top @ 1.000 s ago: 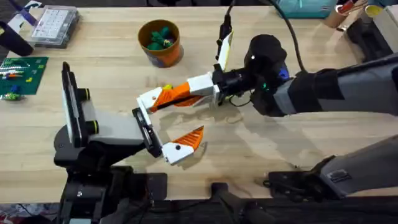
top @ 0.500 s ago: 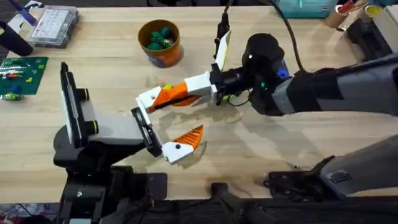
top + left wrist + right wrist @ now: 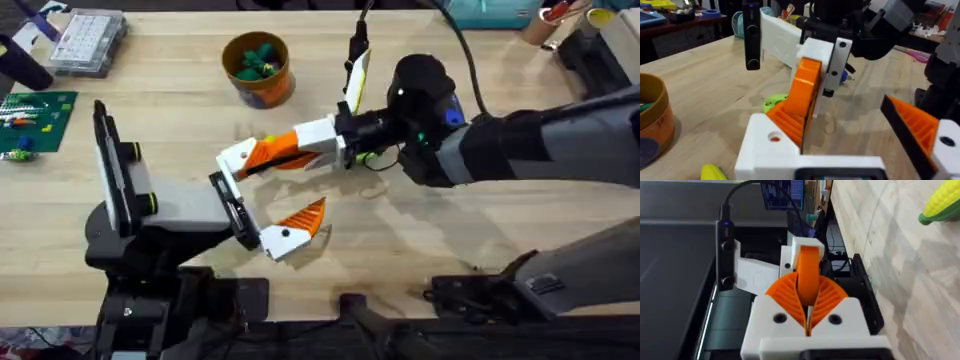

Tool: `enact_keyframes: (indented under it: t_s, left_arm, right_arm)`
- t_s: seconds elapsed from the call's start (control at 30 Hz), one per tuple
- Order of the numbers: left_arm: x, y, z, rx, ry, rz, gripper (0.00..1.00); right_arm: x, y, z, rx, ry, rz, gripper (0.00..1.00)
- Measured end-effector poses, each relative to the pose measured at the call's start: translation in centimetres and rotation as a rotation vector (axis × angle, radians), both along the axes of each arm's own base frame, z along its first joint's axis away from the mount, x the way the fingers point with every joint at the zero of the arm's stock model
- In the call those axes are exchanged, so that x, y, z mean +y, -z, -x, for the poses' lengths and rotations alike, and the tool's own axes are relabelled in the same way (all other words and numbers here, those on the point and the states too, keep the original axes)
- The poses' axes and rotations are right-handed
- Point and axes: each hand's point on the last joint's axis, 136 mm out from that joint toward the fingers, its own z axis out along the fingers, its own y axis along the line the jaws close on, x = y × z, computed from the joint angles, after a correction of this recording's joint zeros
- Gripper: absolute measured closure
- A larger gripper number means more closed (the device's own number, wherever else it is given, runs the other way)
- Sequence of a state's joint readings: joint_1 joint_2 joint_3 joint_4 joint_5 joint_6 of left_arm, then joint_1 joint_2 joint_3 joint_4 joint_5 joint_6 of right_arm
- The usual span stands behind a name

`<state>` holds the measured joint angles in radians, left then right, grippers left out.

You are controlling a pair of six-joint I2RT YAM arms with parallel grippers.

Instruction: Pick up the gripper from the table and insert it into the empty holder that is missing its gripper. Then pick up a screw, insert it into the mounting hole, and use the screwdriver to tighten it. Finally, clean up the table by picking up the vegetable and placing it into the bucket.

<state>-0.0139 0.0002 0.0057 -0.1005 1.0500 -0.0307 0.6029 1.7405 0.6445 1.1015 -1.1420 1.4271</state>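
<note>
The gripper (image 3: 808, 262), a small orange wedge on a white base, is pinched between the ribbed orange pads of my right gripper (image 3: 808, 297). In the overhead view my right gripper (image 3: 272, 154) holds it against the upper side of the left arm's holder (image 3: 232, 195), with the white base (image 3: 238, 160) at the holder's end. In the left wrist view that base shows a round mounting hole (image 3: 774, 136). My left gripper (image 3: 290, 188) stands open, with its own orange finger (image 3: 303, 222) on the lower side. The orange-brown bucket (image 3: 258, 70) holds green items. A yellow corn vegetable (image 3: 942, 200) lies on the table behind my right gripper.
A clear parts box (image 3: 88, 40) and a green board (image 3: 35, 120) sit at the far left. A teal container (image 3: 490, 12) stands at the back right. A pale card with a black cable (image 3: 360, 72) rises behind the right wrist. Bare wood lies in front of the grippers.
My right gripper, with the orange piece in it, and the left arm's head have both shifted slightly to the left. Nothing was let go.
</note>
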Motion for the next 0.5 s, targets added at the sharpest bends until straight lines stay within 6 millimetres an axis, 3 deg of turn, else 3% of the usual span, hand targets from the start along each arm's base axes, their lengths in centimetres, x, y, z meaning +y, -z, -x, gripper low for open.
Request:
enact_keyframes:
  t_s: [0.5]
  left_arm:
    - [-0.04, -0.02, 0.07, -0.001, 0.004, 0.000, 0.014]
  right_arm:
    - [-0.15, 0.02, 0.11, -0.021, -0.014, -0.007, 0.986]
